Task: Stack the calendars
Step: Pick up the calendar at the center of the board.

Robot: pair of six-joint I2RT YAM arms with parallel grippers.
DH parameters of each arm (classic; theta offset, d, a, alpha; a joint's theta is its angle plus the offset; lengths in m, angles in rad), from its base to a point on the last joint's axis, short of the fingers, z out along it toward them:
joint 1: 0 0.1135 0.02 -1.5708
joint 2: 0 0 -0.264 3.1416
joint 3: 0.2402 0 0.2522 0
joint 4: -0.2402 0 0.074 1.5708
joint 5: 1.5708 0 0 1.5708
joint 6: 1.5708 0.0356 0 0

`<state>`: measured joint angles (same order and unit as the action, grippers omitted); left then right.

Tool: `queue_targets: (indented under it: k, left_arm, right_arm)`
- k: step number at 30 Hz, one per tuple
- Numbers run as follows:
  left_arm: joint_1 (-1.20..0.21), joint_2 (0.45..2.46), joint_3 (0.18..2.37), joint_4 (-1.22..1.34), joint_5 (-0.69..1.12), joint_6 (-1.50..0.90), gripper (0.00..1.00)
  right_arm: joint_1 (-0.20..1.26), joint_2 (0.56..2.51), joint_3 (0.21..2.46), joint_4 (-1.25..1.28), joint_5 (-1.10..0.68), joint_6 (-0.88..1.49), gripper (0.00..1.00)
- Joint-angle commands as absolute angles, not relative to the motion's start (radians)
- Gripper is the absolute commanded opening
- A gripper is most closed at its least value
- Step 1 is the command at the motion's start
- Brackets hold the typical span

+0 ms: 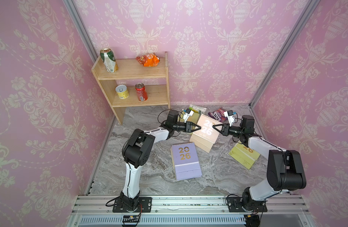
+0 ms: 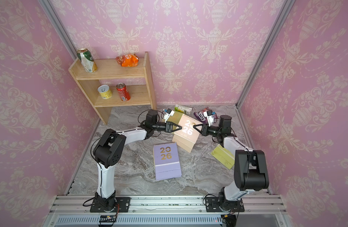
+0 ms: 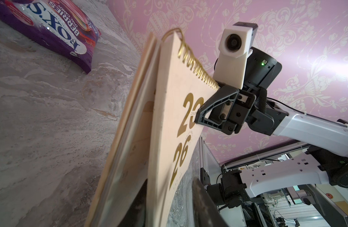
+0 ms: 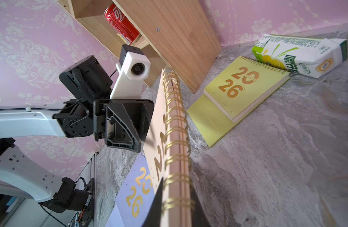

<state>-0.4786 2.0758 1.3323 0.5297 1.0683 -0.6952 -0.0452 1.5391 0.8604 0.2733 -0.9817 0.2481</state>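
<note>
A peach-pink calendar [image 1: 205, 130] [image 2: 187, 131] with gold "2026" hangs tilted above the marble table, between both grippers. My right gripper [image 1: 213, 126] [image 4: 176, 188] is shut on its spiral-bound edge. My left gripper [image 1: 200, 127] [image 3: 169, 196] straddles the opposite edge with its jaws open, one finger standing clear of the cover. A lilac calendar [image 1: 186, 159] [image 4: 134, 196] lies flat in front. One yellow-green calendar [image 1: 243, 157] lies partly under my right arm. Another yellow-green calendar [image 4: 245, 88] [image 2: 176, 117] lies at the back.
A purple snack packet [image 1: 217, 115] [image 3: 51, 29] and a green-white carton [image 4: 302, 55] [image 2: 183, 108] lie near the back wall. A wooden shelf [image 1: 134, 82] with cans and an orange packet stands at the back left. Pink walls enclose the table [image 1: 145, 176].
</note>
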Motion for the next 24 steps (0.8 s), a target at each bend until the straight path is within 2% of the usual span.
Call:
queue_targets:
  k: [1, 6, 9, 16, 20, 24]
  left_arm:
    - [-0.501, 2.059, 1.373, 0.593, 1.096, -0.695, 0.56]
    - [-0.499, 2.051, 1.398, 0.509, 1.075, -0.637, 0.8]
    - [-0.495, 2.018, 1.406, 0.396, 1.035, -0.544, 0.89]
    - [-0.486, 1.885, 1.416, 0.046, 0.828, -0.253, 0.94]
    - [-0.453, 1.82, 1.372, 0.031, 0.81, -0.228, 0.99]
    - [-0.422, 1.755, 1.338, -0.009, 0.831, -0.184, 0.98]
  right_arm:
    - [-0.035, 1.46, 0.86, 0.173, -0.801, 0.181, 0.0]
    - [-0.035, 1.371, 0.851, 0.127, -0.665, 0.17, 0.0]
    - [-0.035, 1.324, 0.839, 0.118, -0.604, 0.166, 0.0]
    - [-0.035, 1.276, 0.841, 0.126, -0.639, 0.185, 0.0]
    - [-0.028, 1.276, 0.863, 0.143, -0.743, 0.208, 0.0]
    - [0.003, 1.28, 0.893, 0.141, -0.849, 0.209, 0.0]
